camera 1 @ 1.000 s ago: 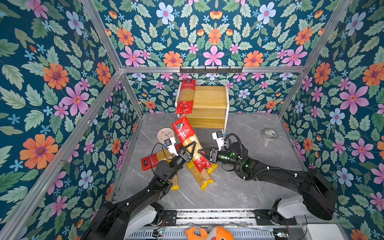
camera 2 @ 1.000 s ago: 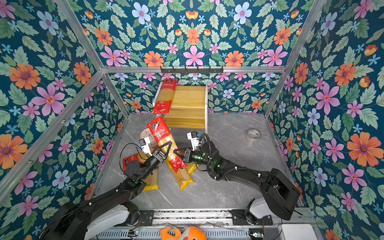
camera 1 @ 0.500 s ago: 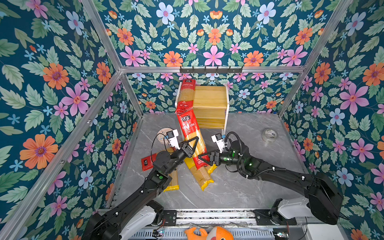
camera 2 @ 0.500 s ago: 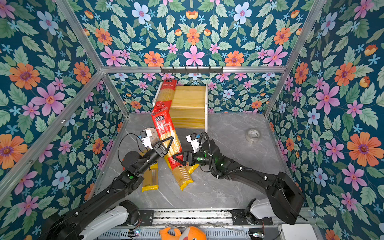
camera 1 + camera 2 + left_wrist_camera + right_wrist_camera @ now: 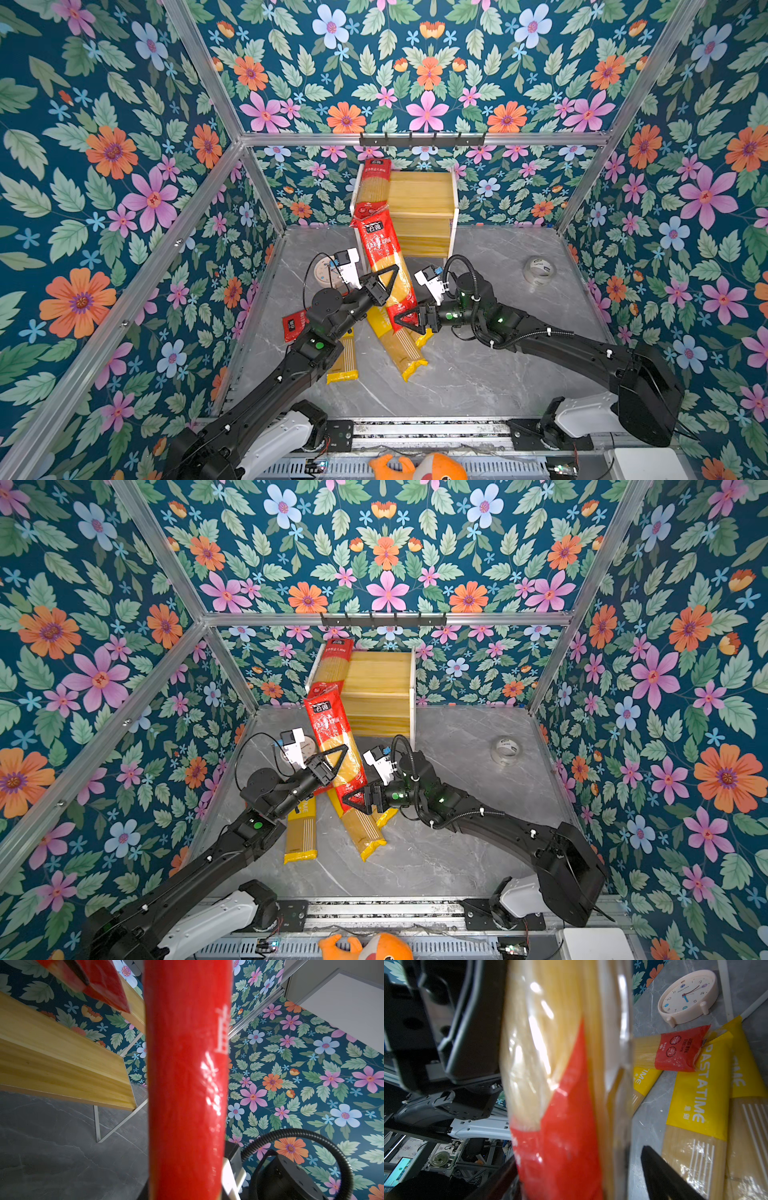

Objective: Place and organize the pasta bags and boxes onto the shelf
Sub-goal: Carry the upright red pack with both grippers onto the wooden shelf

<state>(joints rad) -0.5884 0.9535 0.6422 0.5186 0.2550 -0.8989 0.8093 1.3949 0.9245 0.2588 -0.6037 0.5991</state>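
Top view: left claw [image 5: 388,283] snug on packet [image 5: 377,244]

Red-ended packet [image 5: 380,245] with clear middle, white lettering, pale straw strands inside. Yellow "PASTATIME" packets [image 5: 399,349], white-striped. Shelf [image 5: 419,195] in honey-yellow wood, white frame. Grey veined marble surface [image 5: 478,374] — teal floral walls [image 5: 415,62]. Cream clock [image 5: 687,997].

1. Your left arm [image 5: 291,374] reaches from the near rail toward the middle, forearm angled upward.
2. Your left gripper [image 5: 390,282] is pinched on a red-ended packet [image 5: 384,257].
3. Your right arm [image 5: 561,349] is held up, stretched toward the centre.
4. Your right gripper [image 5: 401,322] seems spread wide around that packet's lower end, though its wrist view is blurred.
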